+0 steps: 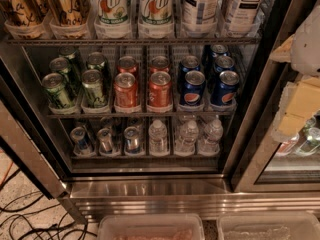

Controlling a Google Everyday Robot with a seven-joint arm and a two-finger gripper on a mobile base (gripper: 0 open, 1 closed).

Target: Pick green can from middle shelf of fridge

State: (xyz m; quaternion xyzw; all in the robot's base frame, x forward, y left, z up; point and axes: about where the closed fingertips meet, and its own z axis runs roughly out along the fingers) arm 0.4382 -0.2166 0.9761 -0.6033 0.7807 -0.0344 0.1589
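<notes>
Evidently clear of the racks, the pale white-and-yellow gripper hung at the right edge, before a glass pane. How wide it stood could not be told.

The green aluminium soda can stood well apart from it, front left on the thin wire middle shelf of the steel-framed fridge. Red-orange cans stood just beside the green one, so a wide approach might knock them. The bottle rack overhead left little headroom, but the front lay open.

Green can, silver top — yellowish end effector, right.
</notes>
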